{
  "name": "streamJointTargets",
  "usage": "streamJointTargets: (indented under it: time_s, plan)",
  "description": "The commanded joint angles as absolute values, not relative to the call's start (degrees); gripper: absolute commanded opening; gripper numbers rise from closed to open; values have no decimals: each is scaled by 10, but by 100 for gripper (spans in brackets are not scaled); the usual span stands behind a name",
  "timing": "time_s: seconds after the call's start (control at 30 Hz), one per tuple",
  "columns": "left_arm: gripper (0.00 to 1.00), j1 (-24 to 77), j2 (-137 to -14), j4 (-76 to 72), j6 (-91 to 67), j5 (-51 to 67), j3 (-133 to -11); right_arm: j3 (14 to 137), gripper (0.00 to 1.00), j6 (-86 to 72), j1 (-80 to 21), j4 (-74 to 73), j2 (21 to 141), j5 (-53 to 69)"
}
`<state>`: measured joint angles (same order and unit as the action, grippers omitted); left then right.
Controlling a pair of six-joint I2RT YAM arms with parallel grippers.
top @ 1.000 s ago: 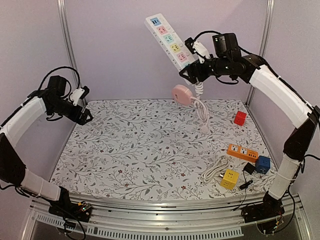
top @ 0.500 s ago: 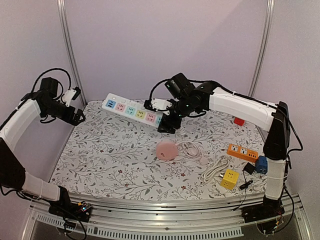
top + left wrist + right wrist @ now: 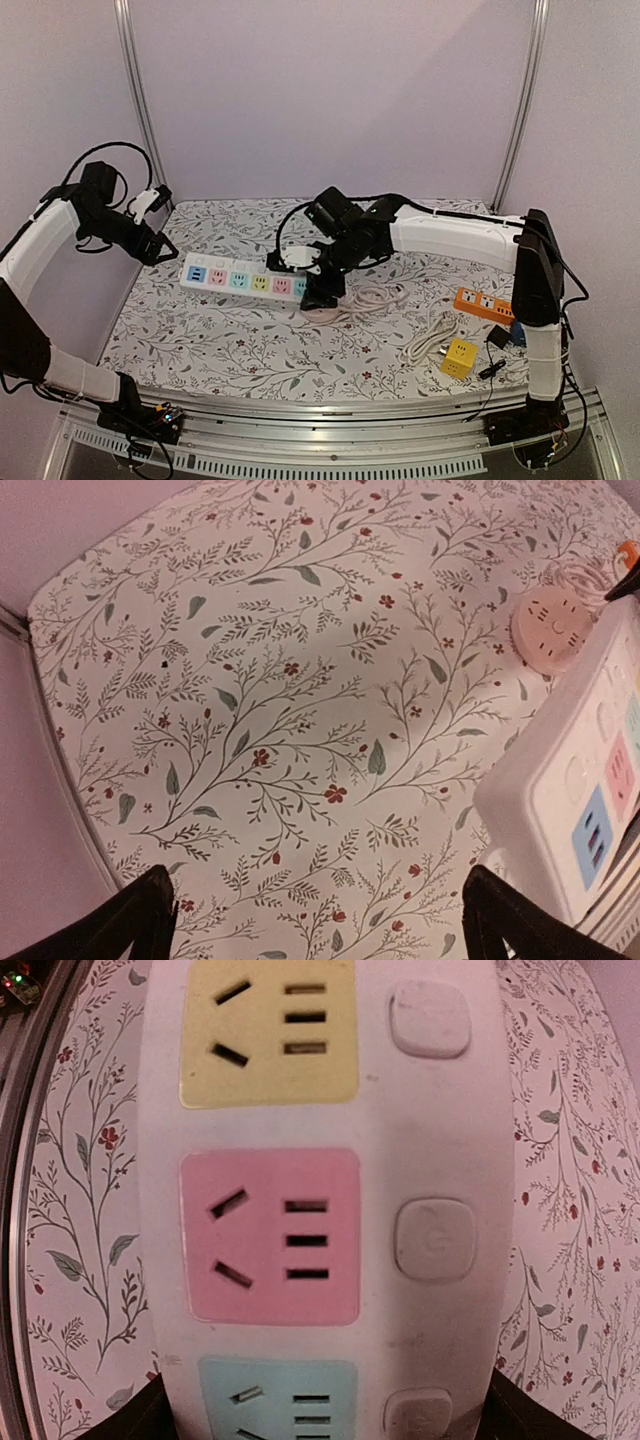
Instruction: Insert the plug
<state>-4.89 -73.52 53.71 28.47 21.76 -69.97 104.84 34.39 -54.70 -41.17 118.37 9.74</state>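
Op: Right gripper, status?
Obs: Your right gripper (image 3: 318,283) was clamped across the right end of the power strip (image 3: 240,279), fingers (image 3: 130,1420) on both long sides. The strip ran left to right, left of the worktop's (image 3: 200,340) centre; whether it touched the cloth, could not tell.
Op: Left?
Obs: Your left gripper (image 3: 160,238) hung over the left edge, jaws wide apart, nothing between them.
Op: And the plug?
Obs: Your white plug lead (image 3: 428,345) lay loose near the front right corner, just beside the yellow cube (image 3: 459,357). Orange strip (image 3: 485,303) lay behind it, toward the right edge. Pink round piece (image 3: 552,630) lay just beside the power strip.
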Motion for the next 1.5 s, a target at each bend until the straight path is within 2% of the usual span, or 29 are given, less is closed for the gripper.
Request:
streamJointTargets:
  time_s: [0.0, 0.23, 0.3, 0.37, 0.43, 0.47, 0.53, 0.6, 0.8, 0.9, 0.97, 1.1, 1.3, 1.47]
  plan:
    - [99, -27, -723, 666, 414, 364, -703, 1081, 0, 324, -565, -377, 1236, 197]
    - [100, 128, -729, 676, 509, 329, -688, 1109, 0, 330, -564, -368, 1314, 167]
    - [100, 136, -737, 661, 524, 337, -669, 1123, 7, 316, -564, -365, 1345, 157]
    - [100, 148, -753, 633, 521, 327, -645, 1140, 33, 293, -566, -366, 1365, 146]
    - [100, 160, -763, 593, 516, 308, -609, 1145, 69, 267, -566, -366, 1368, 140]
    - [99, 164, -765, 569, 513, 298, -581, 1144, 80, 258, -566, -365, 1360, 140]
    - [99, 174, -765, 516, 505, 280, -547, 1135, 92, 242, -566, -368, 1329, 141]
    - [99, 187, -770, 481, 496, 270, -526, 1109, 98, 233, -563, -364, 1285, 155]
    - [99, 239, -806, 433, 498, 218, -526, 1021, 99, 153, -499, -364, 1158, 250]
    - [99, 251, -826, 418, 521, 209, -534, 959, 99, 76, -431, -355, 1111, 232]
    - [99, 259, -846, 385, 532, 196, -534, 922, 95, -6, -388, -362, 1095, 176]
    - [100, 275, -911, 350, 545, 178, -559, 877, 86, -84, -344, -387, 1100, 137]
    - [100, 306, -996, 368, 569, 182, -604, 847, 83, -112, -344, -347, 1128, 209]
    - [99, 318, -1045, 354, 567, 170, -628, 836, 73, -108, -346, -347, 1174, 209]
